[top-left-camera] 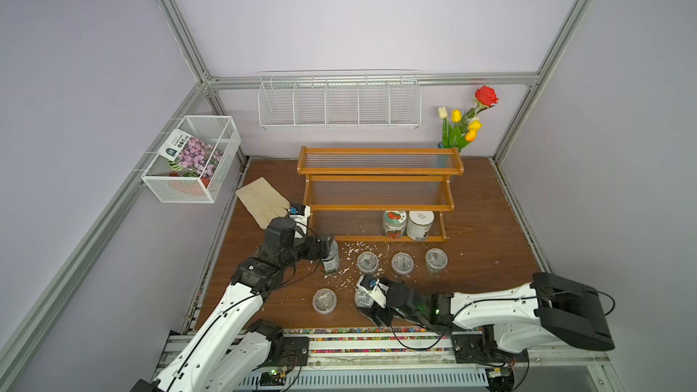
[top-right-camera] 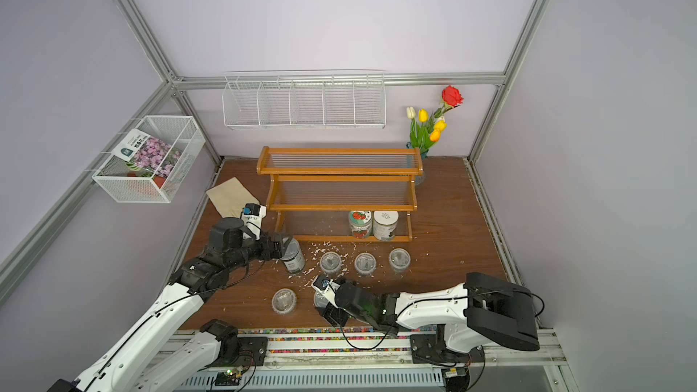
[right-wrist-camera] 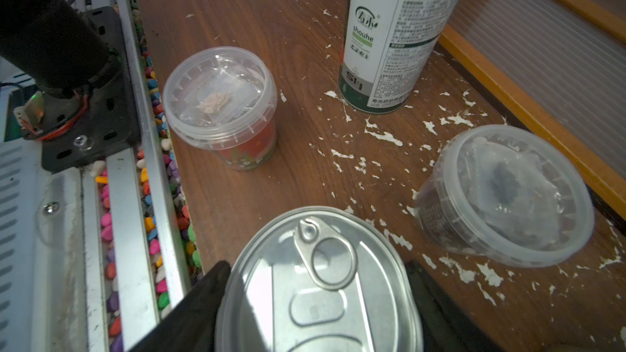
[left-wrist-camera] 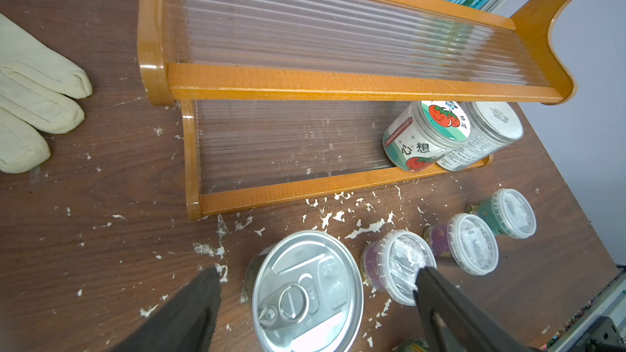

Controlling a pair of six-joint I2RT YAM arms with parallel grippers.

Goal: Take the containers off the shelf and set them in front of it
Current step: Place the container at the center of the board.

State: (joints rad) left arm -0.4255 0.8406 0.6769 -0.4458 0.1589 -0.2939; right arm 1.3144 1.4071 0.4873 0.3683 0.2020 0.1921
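Observation:
On the bottom tier of the wooden shelf (top-left-camera: 379,173) (left-wrist-camera: 338,81) stand a red-fruit jar (top-left-camera: 395,223) (left-wrist-camera: 420,137) and a white-lidded jar (top-left-camera: 419,225) (left-wrist-camera: 491,130). Three clear tubs (top-left-camera: 367,262) (top-left-camera: 402,262) (top-left-camera: 436,259) line up in front of it, and another tub (top-left-camera: 324,300) (right-wrist-camera: 220,96) sits nearer the front edge. My left gripper (top-left-camera: 328,248) (left-wrist-camera: 316,275) is open around an upright silver tin (top-left-camera: 330,260) (left-wrist-camera: 306,294), with gaps on both sides. My right gripper (top-left-camera: 365,301) (right-wrist-camera: 316,267) is shut on a second silver tin (top-left-camera: 363,297) (right-wrist-camera: 318,286).
A cream glove (top-left-camera: 260,197) lies left of the shelf. A flower vase (top-left-camera: 460,126) stands behind its right end. Wire baskets (top-left-camera: 339,103) (top-left-camera: 192,160) hang on the walls. White flakes (top-left-camera: 354,248) litter the table, and a pebble strip (top-left-camera: 358,330) runs along its front edge.

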